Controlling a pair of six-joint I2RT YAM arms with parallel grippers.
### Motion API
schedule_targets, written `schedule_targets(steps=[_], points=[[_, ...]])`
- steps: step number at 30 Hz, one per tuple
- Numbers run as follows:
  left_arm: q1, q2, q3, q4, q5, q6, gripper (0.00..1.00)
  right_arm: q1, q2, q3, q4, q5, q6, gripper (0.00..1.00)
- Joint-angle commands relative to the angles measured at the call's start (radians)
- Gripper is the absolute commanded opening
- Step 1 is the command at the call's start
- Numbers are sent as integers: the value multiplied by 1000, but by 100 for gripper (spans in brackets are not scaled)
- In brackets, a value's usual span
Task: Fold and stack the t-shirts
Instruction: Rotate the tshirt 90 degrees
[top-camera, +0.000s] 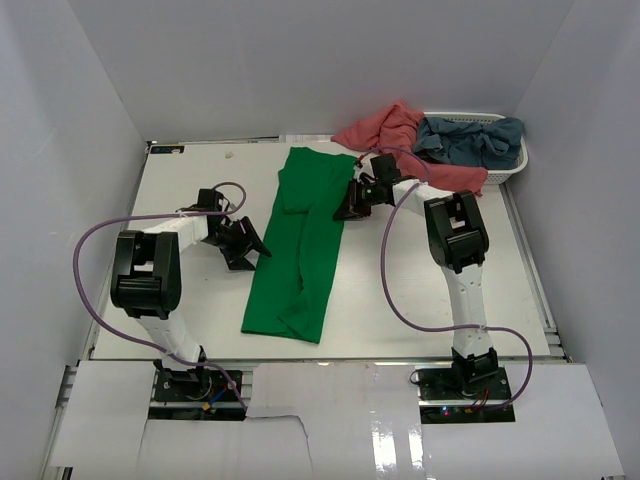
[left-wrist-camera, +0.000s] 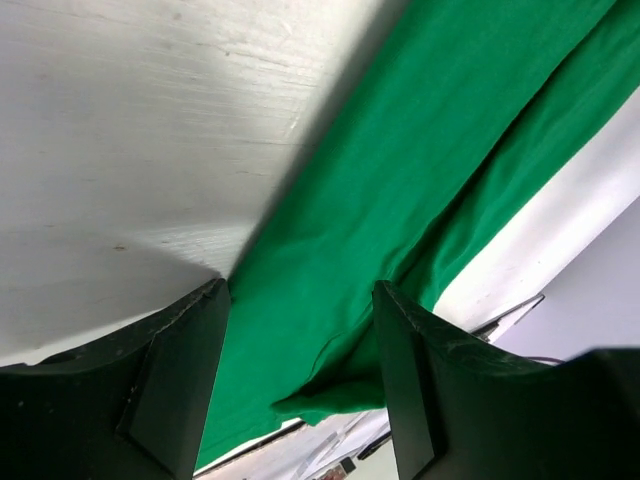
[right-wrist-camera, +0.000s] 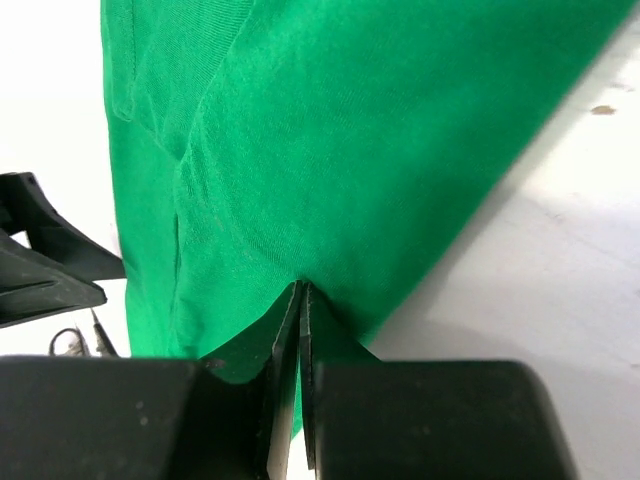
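The main risk is sitting with the right pincer (right-wrist-camera: 302, 300), which is clenching only a thin tented fold at the right edge of the green shirt (top-camera: 300, 250). With so little cloth between its fingers, a pull is likely to let the fold slip out, or to drag just the top layer and leave the strip twisting instead of folding flat. The left pincer (left-wrist-camera: 300, 300) is standing released and grasping nothing, with the shirt's left edge showing between its jaws. If it is closing too high it may be missing the cloth, and if too low it may be scraping the surface (top-camera: 180, 190) or catching one layer only. Uneven lifting by the two sides would be skewing the fold. The green shirt is lying as a long narrow strip down the middle of the surface, between the two pincers. The right one is gripping its right edge toward the far end, and the left one is sitting at its left edge about midway along. The pink shirt (top-camera: 390, 130) and blue shirt (top-camera: 470, 138) are lying heaped at the far right. The pink one is spilling from the basket (top-camera: 516, 160) onto the surface just behind the right pincer, where a backward sweep of that arm could be snagging it.
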Motion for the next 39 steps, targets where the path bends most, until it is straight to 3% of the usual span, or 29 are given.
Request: schedule_targets(steps=[1, 9, 17, 24, 28, 31, 39], points=[[-13, 11, -20, 45, 19, -7, 70, -28, 74, 16, -48, 34, -29, 8], [-83, 35, -29, 73, 17, -47, 70, -53, 187, 256, -169, 36, -67, 8], [-162, -5, -97, 111, 4, -110, 70, -67, 247, 395, -235, 22, -72, 8], [-162, -41, -121, 91, -32, -98, 70, -65, 220, 347, -219, 0, -78, 9], [-146, -39, -72, 48, -53, -73, 70, -65, 165, 283, -176, -4, -90, 27], [-102, -51, -9, -1, -64, -41, 71, -64, 109, 275, -182, 0, -121, 32], [-51, -12, 294, -136, -109, 21, 71, 16, -179, 160, -306, 112, -208, 35]])
